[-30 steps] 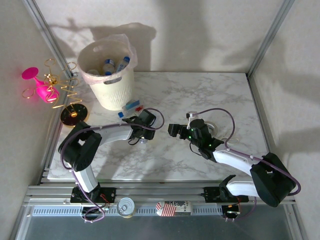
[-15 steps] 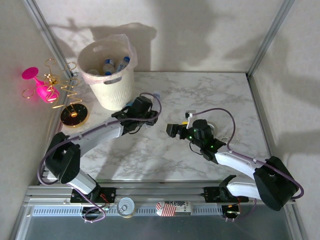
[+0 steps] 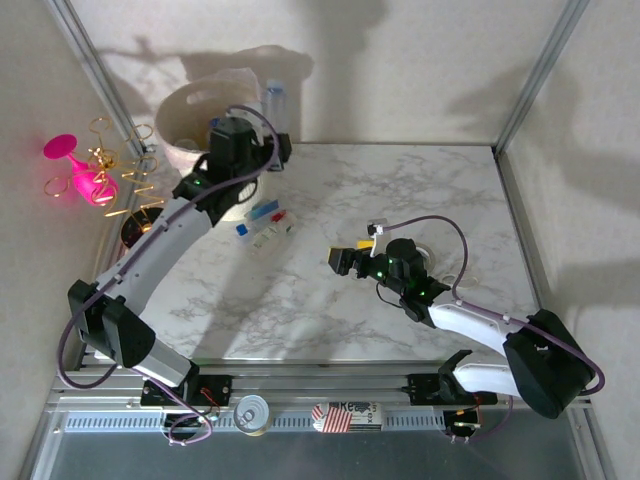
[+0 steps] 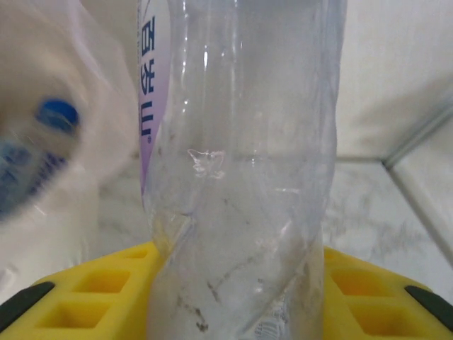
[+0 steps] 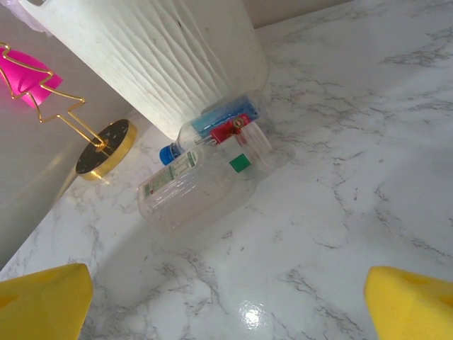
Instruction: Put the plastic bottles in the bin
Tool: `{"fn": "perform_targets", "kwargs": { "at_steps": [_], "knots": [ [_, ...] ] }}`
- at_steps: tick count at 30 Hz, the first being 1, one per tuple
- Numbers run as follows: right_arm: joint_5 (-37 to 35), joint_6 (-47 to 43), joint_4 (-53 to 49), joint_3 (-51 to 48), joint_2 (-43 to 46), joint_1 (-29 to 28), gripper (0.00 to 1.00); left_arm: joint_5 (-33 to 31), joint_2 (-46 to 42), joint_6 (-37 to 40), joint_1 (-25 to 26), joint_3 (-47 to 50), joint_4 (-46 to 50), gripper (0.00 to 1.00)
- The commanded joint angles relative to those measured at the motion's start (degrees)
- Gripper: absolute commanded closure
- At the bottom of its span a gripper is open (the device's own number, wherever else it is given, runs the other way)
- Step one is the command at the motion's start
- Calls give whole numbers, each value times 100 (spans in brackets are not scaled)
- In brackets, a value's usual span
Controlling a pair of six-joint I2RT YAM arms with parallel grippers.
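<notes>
The yellow fingers [image 4: 83,296] of the left gripper [image 3: 268,140] were clamped on the lower body of a tall clear plastic bottle [image 4: 241,177], held upright. The yellow fingertips [image 5: 44,301] of the right gripper [image 3: 343,262] stood wide apart with nothing between them, low over the middle of the table. Pale grey walls [image 3: 420,70] framed by metal posts enclosed a white, grey-veined marble table [image 3: 420,190]. At its far left corner stood the tall round cream-white ribbed bin [image 3: 168,118] with its thin clear liner. From above, the held bottle was raised at the bin's right rim, and whether it was over the opening could not be told. The left wrist camera showed the liner [image 4: 42,64] just to the bottle's left and, blurred through it, a blue cap [image 4: 56,113]. It also showed the bottle's white label [image 4: 152,85], with purple characters running vertically, reading 百岁山. The right wrist camera showed the ribbed wall [image 5: 163,57] and two bottles lying on their sides at the bin's foot. One was a clear blue-capped bottle with a blue-and-red label. Touching it was a clear bottle with a green-and-white label, the print on both too small to read. Left of the bin stood a pink glass [image 3: 62,148] and a gold wire stand [image 3: 148,228].
</notes>
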State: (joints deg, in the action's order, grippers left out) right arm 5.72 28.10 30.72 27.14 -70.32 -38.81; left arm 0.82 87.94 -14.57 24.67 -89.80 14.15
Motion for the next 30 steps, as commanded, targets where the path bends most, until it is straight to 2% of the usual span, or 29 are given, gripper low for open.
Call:
{"fn": "perform_targets", "kwargs": {
  "at_steps": [1, 11, 16, 23, 25, 27, 30],
  "knots": [
    [-5, -54, 148, -120, 77, 31, 1, 127, 202, -99, -419, -525, 146, 67],
    [-150, -85, 22, -233, 279, 31, 1, 366, 1336, -134, -1370, -2177, 899, 66],
    [-153, -85, 12, -200, 293, 31, 1, 496, 1816, -182, -1569, -2635, 1275, 66],
    [-153, -85, -55, -141, 277, 31, 1, 529, 2068, -300, -1654, -2639, 1384, 62],
    [-161, -83, -57, -131, 284, 31, 1, 575, 2108, -321, -1658, -2639, 1409, 50],
    [-164, -76, -66, -130, 283, 31, 1, 551, 2098, -354, -1658, -2639, 1440, 30],
    [-154, -76, -84, -105, 273, 35, 1, 461, 1998, -354, -1660, -2657, 1450, 9]
  ]
}}
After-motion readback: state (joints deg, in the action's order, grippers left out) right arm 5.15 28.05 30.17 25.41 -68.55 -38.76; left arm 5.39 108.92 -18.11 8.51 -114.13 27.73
